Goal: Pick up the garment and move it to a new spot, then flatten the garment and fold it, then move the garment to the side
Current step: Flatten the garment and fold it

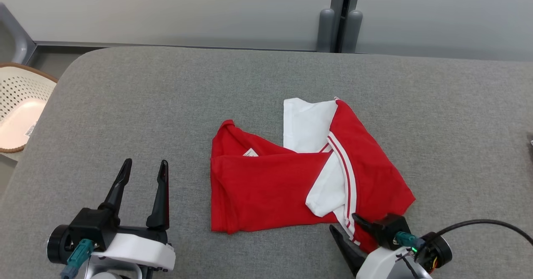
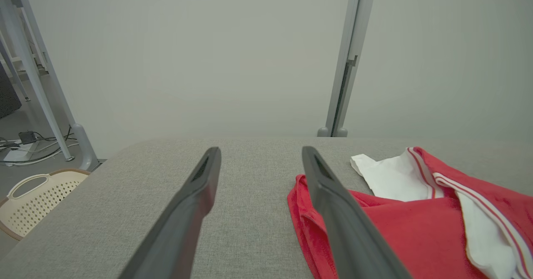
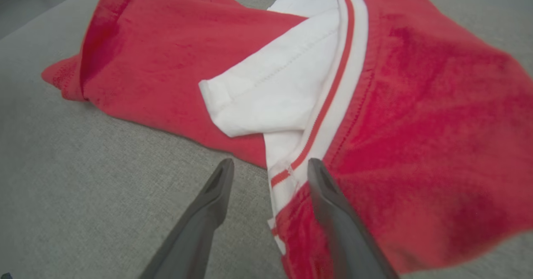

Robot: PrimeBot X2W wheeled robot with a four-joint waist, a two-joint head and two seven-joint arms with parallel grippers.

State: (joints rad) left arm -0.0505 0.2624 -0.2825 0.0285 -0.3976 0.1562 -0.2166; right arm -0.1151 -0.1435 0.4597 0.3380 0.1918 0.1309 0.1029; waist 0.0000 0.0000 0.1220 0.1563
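— So, where is the garment right now?

— One red garment (image 1: 266,187) with white sleeves and striped trim lies near the middle of the grey padded table (image 1: 166,104), a little toward my right. It is bunched and doubled over itself, not flat. One white sleeve shows at its far side, and another lies across the red cloth nearer to me.

— And your grippers?

— My left gripper (image 1: 145,162) hovers over bare table, left of the garment and apart from it. Its fingers are spread wide and hold nothing. My right gripper (image 1: 342,221) is at the garment's near right corner, fingers also spread wide. One finger is over the striped hem, the other over the table just beside it. It is not closed on the cloth, and I cannot tell whether a fingertip touches it.

— How far along is the task?

— By my reading, at the very beginning. The garment is not lifted, not flattened, not neatly folded and not set at the side. I judge the step in hand is taking hold for the pick-up, so every step is left to do.

— Can you count things for me?

— One garment. One table. Two grippers, both empty. One pale perforated basket (image 1: 16,89) beyond the table's left edge.
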